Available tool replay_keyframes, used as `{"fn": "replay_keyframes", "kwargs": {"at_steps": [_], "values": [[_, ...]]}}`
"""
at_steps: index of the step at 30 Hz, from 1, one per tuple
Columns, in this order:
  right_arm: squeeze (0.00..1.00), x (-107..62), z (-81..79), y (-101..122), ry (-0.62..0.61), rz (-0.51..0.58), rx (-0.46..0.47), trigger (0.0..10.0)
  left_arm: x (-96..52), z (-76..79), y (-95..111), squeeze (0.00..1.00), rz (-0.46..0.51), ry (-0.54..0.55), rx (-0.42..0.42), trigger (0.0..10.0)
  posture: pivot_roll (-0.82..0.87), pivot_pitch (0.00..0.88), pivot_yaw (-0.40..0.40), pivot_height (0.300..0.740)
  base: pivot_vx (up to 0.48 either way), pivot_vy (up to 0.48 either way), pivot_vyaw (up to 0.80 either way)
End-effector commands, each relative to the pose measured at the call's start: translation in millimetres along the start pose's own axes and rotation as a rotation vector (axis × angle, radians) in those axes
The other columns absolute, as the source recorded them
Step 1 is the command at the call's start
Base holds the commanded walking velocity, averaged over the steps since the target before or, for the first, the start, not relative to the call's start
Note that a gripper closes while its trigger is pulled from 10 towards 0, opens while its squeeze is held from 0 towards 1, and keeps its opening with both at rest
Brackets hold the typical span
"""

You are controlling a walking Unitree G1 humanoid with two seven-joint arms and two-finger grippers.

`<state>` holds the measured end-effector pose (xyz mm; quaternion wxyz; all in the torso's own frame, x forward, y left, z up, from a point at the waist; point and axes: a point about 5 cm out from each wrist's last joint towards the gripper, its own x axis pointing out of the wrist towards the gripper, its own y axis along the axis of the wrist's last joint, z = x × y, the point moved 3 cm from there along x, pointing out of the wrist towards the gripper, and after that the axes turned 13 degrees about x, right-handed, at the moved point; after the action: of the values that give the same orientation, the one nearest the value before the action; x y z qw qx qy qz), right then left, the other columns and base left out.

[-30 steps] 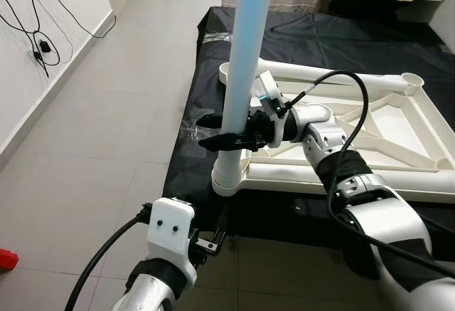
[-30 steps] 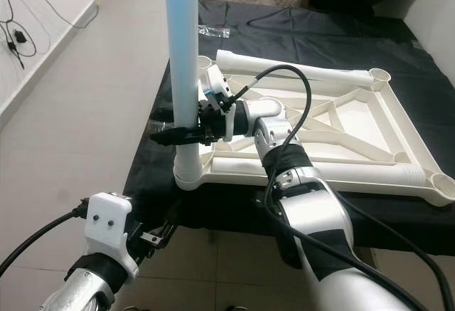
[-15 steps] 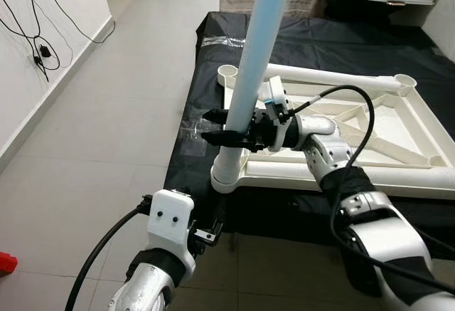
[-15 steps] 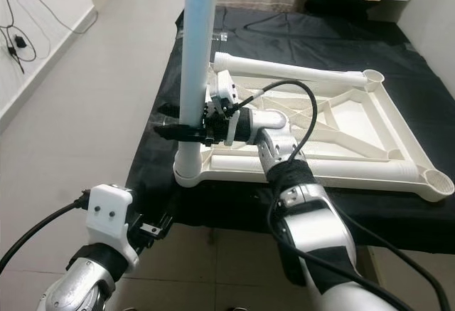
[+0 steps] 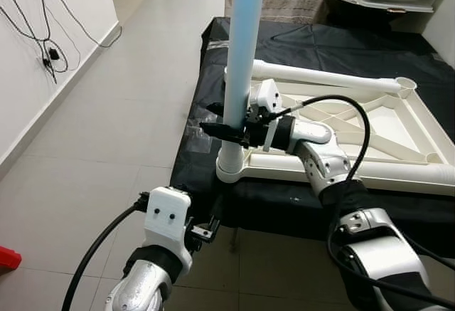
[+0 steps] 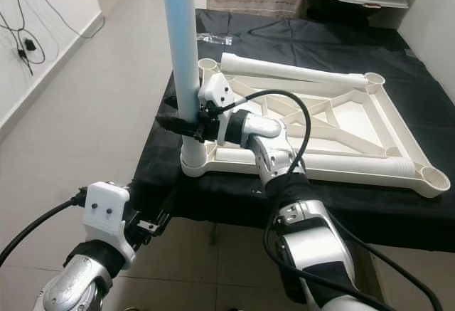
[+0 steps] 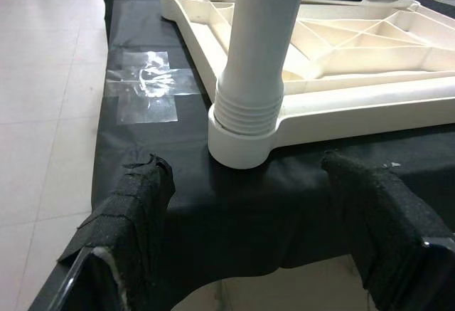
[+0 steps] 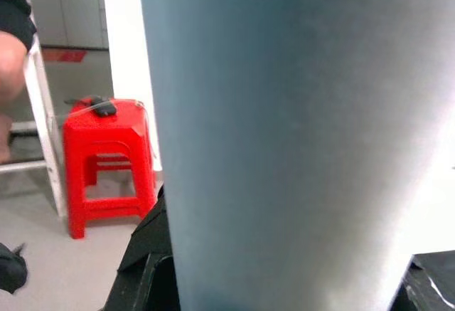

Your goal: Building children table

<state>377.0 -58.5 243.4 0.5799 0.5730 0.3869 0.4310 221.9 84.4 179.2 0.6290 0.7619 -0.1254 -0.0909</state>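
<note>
Your right gripper [image 5: 222, 129] has its fingers [image 5: 215, 127] closed around the pale blue table leg [image 5: 240, 48], gripping it low on the shaft, just above the ribbed collar. The leg stands upright in the near-left corner socket [image 5: 232, 170] of the white tabletop frame [image 5: 370, 127], which lies upside down on the desk [image 5: 320, 44] under a black cover. Your left gripper [image 7: 256, 254] is held above desk height near the desk edge with its fingers [image 7: 135, 208] spread wide and holding nothing, pointed at that same socket. A patch of clear tape [image 7: 147, 87] sits on the cover beside the frame. A red stool [image 8: 106, 158] stands on the floor beyond.
</note>
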Motion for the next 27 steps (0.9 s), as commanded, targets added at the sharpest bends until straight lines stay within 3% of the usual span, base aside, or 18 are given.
{"fn": "replay_keyframes", "kwargs": {"at_steps": [1, 5, 7, 8, 9, 12, 19, 27], "values": [[0.0, 2.4, -5.6, -35.4, 0.035, -0.106, 0.128, 10.0, 0.7, 0.7, -4.3, 0.0, -0.016, -0.006, 0.001, 10.0, 0.13, 0.195, -0.067, 0.74, 0.0, 0.0, 0.0], [0.0, 8.4, -10.5, -38.2, 0.096, -0.116, 0.154, 10.0, 0.8, 1.2, -3.3, 0.0, -0.013, -0.007, 0.001, 10.0, 0.13, 0.2, -0.071, 0.74, 0.0, 0.0, 0.0], [0.0, 13.5, -18.3, -36.6, 0.211, -0.118, 0.18, 10.0, 0.8, 1.8, -0.5, 0.0, -0.006, -0.008, 0.002, 10.0, 0.14, 0.213, -0.084, 0.74, 0.0, 0.0, 0.0], [0.0, 13.5, -18.3, -36.6, 0.211, -0.118, 0.18, 10.0, 0.8, 1.8, -0.5, 0.0, -0.006, -0.008, 0.002, 10.0, 0.14, 0.213, -0.084, 0.74, 0.0, 0.0, 0.0], [0.0, 15.8, -24.2, -33.7, 0.309, -0.122, 0.189, 10.0, -0.1, 1.1, 2.1, 0.0, -0.002, -0.003, 0.004, 10.0, 0.15, 0.224, -0.09, 0.74, 0.0, 0.0, 0.0], [0.0, 16.1, -25.5, -32.9, 0.332, -0.125, 0.186, 10.0, -0.5, 0.8, 2.7, 0.0, -0.001, -0.001, 0.004, 10.0, 0.15, 0.224, -0.09, 0.74, 0.0, 0.0, 0.0], [0.0, 26.9, -39.0, -22.2, 0.505, -0.19, 0.123, 10.0, -7.9, 0.2, 9.4, 0.0, 0.003, 0.013, 0.01, 10.0, 0.17, 0.262, -0.114, 0.74, 0.0, 0.0, 0.0], [0.0, 37.6, -49.1, -13.6, 0.614, -0.199, 0.081, 10.0, -9.3, 1.6, 14.5, 0.0, 0.01, 0.021, 0.001, 10.0, 0.19, 0.28, -0.12, 0.74, 0.0, 0.0, 0.0]]}}
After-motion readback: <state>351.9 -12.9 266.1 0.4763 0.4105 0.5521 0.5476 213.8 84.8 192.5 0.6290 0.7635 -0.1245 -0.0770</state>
